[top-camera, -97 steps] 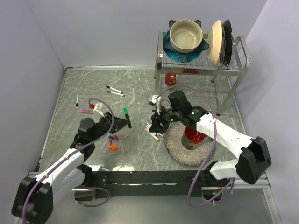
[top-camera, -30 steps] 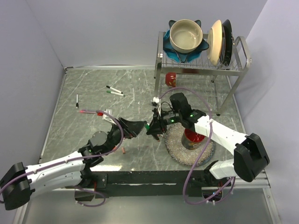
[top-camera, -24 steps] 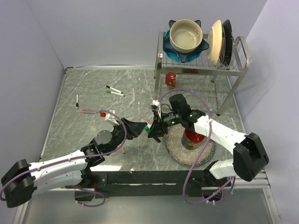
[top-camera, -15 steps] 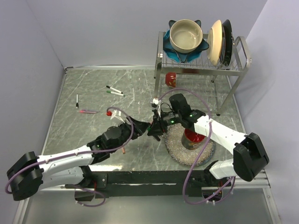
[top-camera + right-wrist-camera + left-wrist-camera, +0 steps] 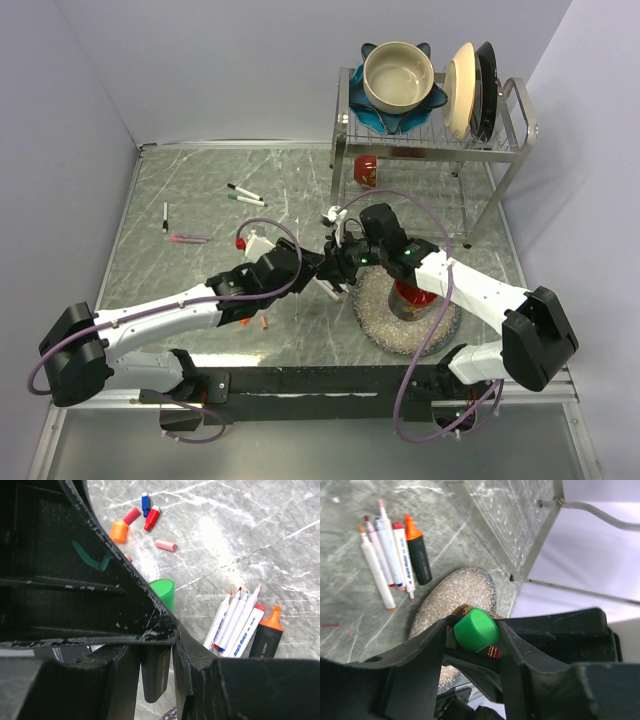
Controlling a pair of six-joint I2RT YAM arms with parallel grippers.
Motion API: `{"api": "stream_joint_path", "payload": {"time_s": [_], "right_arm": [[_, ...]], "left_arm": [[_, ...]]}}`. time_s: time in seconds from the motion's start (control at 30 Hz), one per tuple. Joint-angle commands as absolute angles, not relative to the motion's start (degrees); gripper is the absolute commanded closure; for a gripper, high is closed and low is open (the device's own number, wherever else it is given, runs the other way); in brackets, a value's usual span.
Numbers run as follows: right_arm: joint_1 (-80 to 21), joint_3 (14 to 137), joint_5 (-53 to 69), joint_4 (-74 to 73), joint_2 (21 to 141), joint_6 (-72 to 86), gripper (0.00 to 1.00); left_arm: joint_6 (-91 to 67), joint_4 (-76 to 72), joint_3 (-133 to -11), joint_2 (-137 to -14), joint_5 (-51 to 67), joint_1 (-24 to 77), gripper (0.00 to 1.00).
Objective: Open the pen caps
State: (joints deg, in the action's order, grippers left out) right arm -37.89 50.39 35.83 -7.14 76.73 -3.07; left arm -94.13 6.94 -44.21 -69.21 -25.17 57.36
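Observation:
My left gripper [image 5: 475, 636] is closing on a green pen cap [image 5: 476, 629], which sits on the end of a black marker barrel. My right gripper [image 5: 159, 680] is shut on that black barrel [image 5: 157, 676]; the green cap [image 5: 163, 593] shows beyond the left finger. In the top view both grippers, left [image 5: 316, 264] and right [image 5: 336, 264], meet above the table's middle. Loose caps lie on the table: orange [image 5: 119, 531], red [image 5: 132, 516], blue [image 5: 145, 501], pink [image 5: 165, 545].
Several uncapped white markers [image 5: 390, 562] and a black orange-tipped one [image 5: 420, 555] lie beside a speckled round mat [image 5: 385, 318] holding a red cup [image 5: 415, 290]. A dish rack [image 5: 430, 140] stands at the back right. More pens [image 5: 246, 195] lie at the back left.
My left arm has swung right across the table to the right gripper, and its jaws are closing round the green cap. The right gripper has stayed nearly still with the marker.

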Motion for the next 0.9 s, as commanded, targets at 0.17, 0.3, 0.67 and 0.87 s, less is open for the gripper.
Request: {"api": "stream_joint_path", "payload": {"time_s": [0.17, 0.3, 0.67, 0.87], "right_arm": [[-40.69, 51.77, 35.51, -5.89, 74.27, -5.36, 1.0], [-40.87, 51.94, 36.73, -6.42, 74.44, -5.97, 1.0], [-40.96, 52.73, 36.04, -8.35, 74.88, -8.44, 0.95], [-41.13, 53.0, 35.51, -9.67, 75.15, -10.55, 0.68]], "left_arm": [[-97.21, 17.31, -48.43, -72.59, -30.85, 57.3, 0.58], [-95.63, 17.49, -50.35, -74.09, -31.55, 57.39, 0.68], [-90.09, 19.34, -52.74, -74.27, -32.35, 57.39, 0.99], [-91.23, 18.19, -49.05, -69.0, -33.4, 57.3, 0.99]]}}
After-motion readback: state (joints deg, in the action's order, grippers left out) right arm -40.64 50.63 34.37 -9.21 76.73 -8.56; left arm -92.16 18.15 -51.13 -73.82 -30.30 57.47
